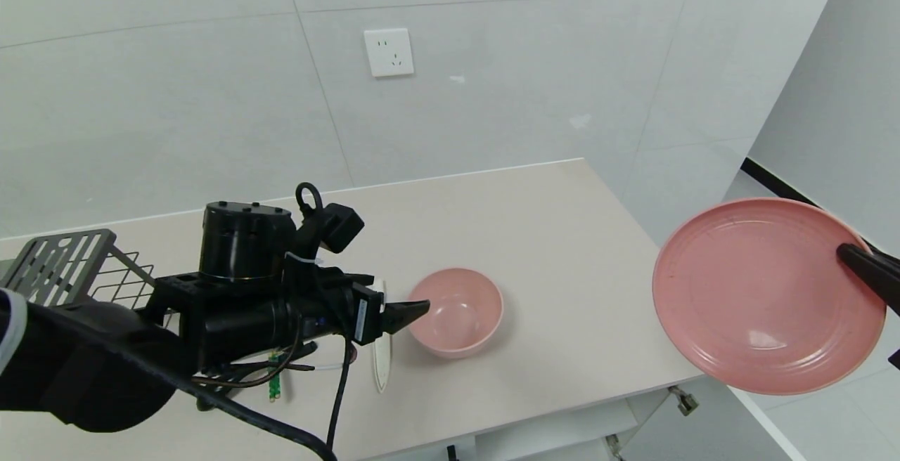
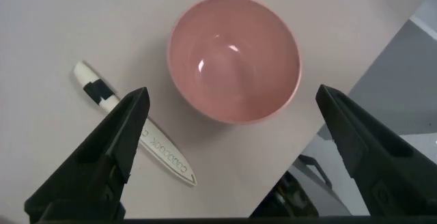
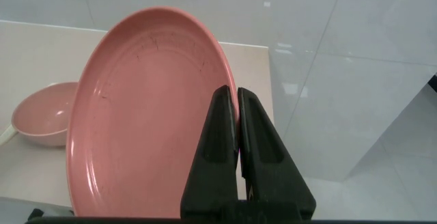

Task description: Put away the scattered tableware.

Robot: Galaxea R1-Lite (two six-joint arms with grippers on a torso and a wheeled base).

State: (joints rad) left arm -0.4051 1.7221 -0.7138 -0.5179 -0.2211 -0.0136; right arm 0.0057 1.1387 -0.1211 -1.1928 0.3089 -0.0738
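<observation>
Right wrist view: my right gripper (image 3: 237, 98) pinches round pink plastic plate (image 3: 136, 121) by rim, likely for carrying; left gripper (image 2: 232, 94) spread above deep pink bowl (image 2: 234, 57).

Pale tiled wall (image 1: 506, 74), white socket (image 1: 388, 53) on it, beige tabletop (image 1: 562, 236) below, black skirting (image 1: 773, 181) at right

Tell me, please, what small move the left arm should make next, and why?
Probably lower the left gripper toward the pink bowl. Its jaws stand wide open above the bowl, which sits untouched on the table, while the right gripper is shut on the pink plate, so the bowl looks like the next piece to grasp.
</observation>
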